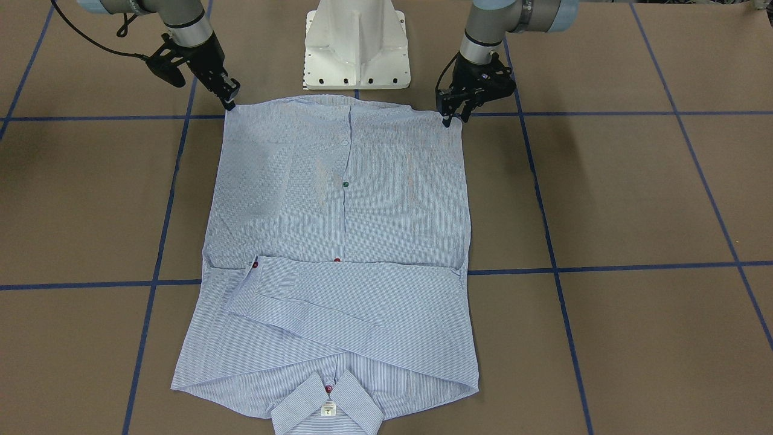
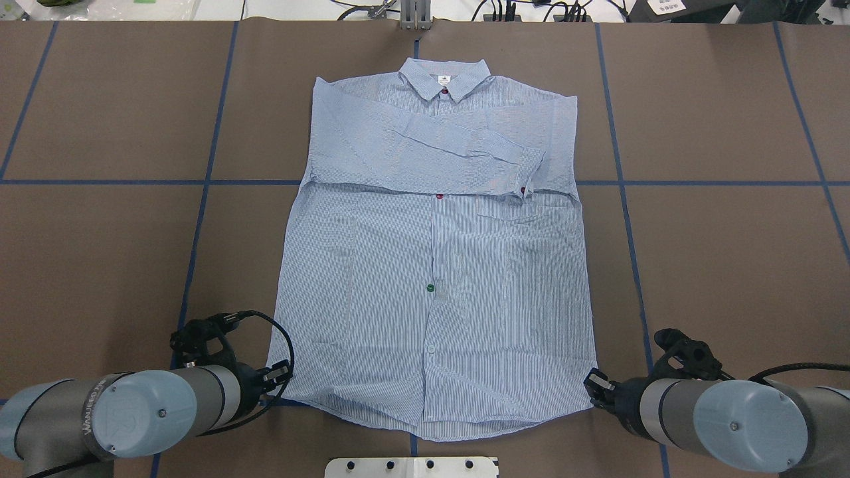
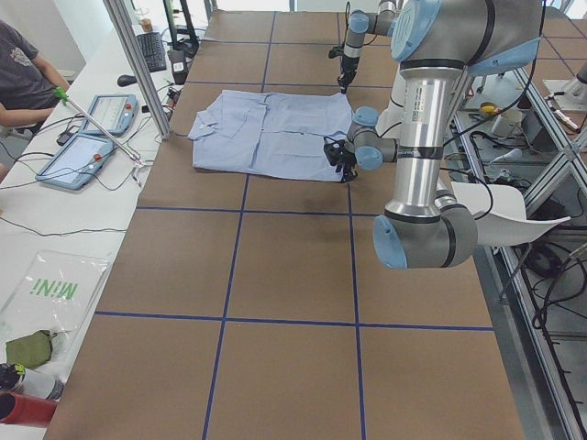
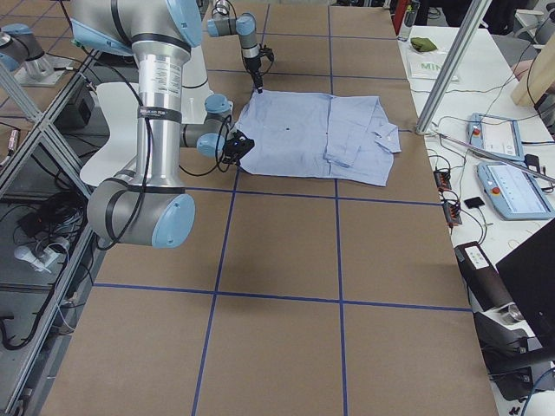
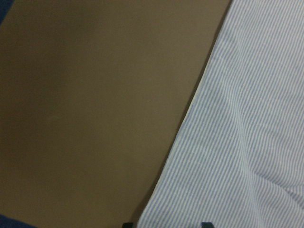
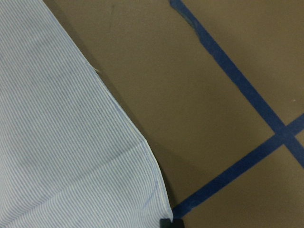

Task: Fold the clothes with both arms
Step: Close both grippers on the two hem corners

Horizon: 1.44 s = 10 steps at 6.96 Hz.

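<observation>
Shirt (image 1: 344, 199) flat; left jaws apart astride hem corner; right jaws pinching opposite corner.

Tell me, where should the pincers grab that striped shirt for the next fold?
On the shirt, probably the two hem corners nearest the robot, each from its outer side: the sleeves are already folded in, and the hem lies flat, corners exposed.

Green letters "MINI" stand on a clear plastic bag (image 3: 50, 289) at the near edge of the white side table (image 3: 27, 247). The small white collar tag (image 1: 327, 410) carries print too small to read.
</observation>
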### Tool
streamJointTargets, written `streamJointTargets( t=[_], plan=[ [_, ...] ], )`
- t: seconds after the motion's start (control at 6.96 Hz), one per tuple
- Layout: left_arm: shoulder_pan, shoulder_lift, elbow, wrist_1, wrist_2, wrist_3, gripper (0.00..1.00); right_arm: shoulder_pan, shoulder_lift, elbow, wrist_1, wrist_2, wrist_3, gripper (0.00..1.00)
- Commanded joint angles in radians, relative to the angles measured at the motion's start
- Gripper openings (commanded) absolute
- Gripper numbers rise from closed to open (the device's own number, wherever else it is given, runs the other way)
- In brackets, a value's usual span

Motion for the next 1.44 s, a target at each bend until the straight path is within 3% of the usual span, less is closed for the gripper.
streamJointTargets(
  t=[0.0, 0.29, 0.57, 1.29],
  plan=[
    [0.000, 0.001, 0.002, 0.000, 0.000, 0.000, 0.51, 0.000, -0.002, -0.001, 0.000, 0.001, 0.000, 0.00],
    [0.000, 0.001, 0.005, 0.000, 0.000, 0.005, 0.33, 0.000, -0.002, -0.001, 0.000, 0.001, 0.000, 0.00],
    [-0.002, 0.002, 0.002, 0.000, 0.000, 0.006, 0.00, 0.000, -0.002, -0.001, 0.002, 0.000, 0.000, 0.00],
    [-0.002, 0.022, -0.056, 0.006, -0.006, 0.003, 0.00, 0.006, -0.008, 0.004, 0.002, 0.007, -0.001, 0.00]
  ],
)
